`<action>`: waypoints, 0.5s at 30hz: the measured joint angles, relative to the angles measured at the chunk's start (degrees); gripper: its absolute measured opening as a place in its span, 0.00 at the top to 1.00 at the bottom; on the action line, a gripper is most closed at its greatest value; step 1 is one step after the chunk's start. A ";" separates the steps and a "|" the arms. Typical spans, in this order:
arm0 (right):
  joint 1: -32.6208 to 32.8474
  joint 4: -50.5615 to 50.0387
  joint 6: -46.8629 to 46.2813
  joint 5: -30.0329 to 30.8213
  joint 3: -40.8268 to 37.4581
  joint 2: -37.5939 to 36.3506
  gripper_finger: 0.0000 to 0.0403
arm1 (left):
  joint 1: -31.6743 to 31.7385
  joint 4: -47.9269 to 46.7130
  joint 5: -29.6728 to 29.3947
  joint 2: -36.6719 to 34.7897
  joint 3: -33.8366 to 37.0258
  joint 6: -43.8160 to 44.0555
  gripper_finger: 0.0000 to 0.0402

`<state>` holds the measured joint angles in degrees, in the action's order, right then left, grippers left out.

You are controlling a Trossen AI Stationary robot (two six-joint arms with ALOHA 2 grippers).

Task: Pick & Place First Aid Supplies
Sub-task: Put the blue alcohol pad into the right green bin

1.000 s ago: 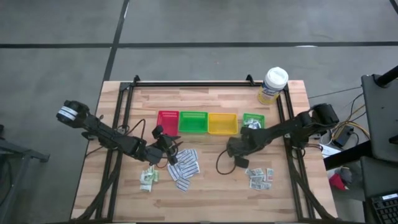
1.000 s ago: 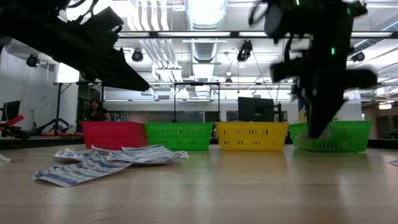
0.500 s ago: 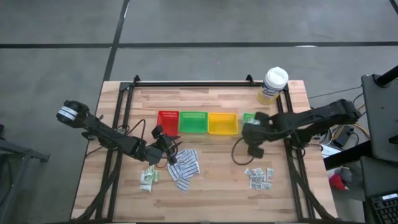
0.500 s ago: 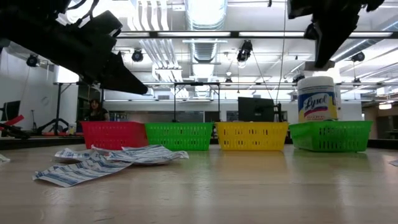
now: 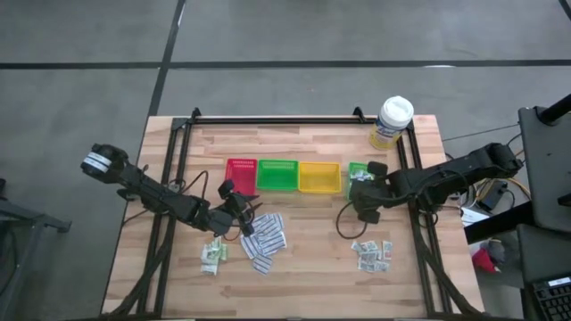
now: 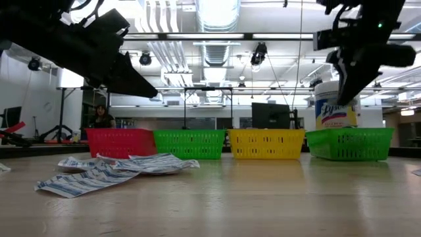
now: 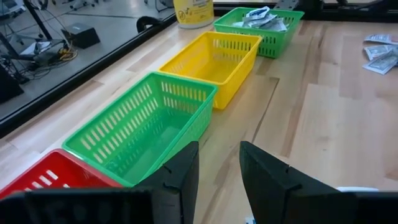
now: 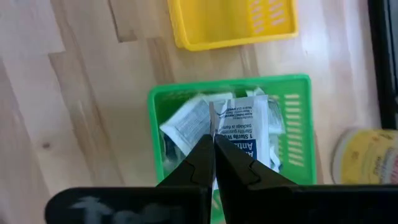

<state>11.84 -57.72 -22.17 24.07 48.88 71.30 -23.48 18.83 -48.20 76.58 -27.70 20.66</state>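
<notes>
Green small tray [image 8: 230, 124] holding white packets [image 8: 239, 127] lies directly below right end effector [image 8: 213, 152], pinched shut, possibly on a packet edge; left end effector [image 7: 217, 177] parted, empty, near strips [image 5: 266, 239].

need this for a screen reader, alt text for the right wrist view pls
The right gripper, fingers shut, hangs directly above a small green tray already holding several white printed packets. A yellow tray sits beside it on the wooden table.
</notes>
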 joint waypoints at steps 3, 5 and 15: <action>-1.31 0.81 0.36 -0.73 -1.19 0.39 0.98 | 0.00 0.45 0.53 0.00 0.00 -0.41 0.70; -2.49 1.04 1.34 -2.72 -1.80 0.40 0.98 | 0.00 0.60 0.76 0.00 0.00 -0.50 0.70; -8.85 3.28 5.16 -6.41 -2.71 1.25 0.98 | 0.00 0.65 0.83 0.00 0.00 -0.69 0.70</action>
<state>3.00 -54.44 -17.01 17.66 46.17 72.55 -23.49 19.49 -47.37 76.58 -27.70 19.97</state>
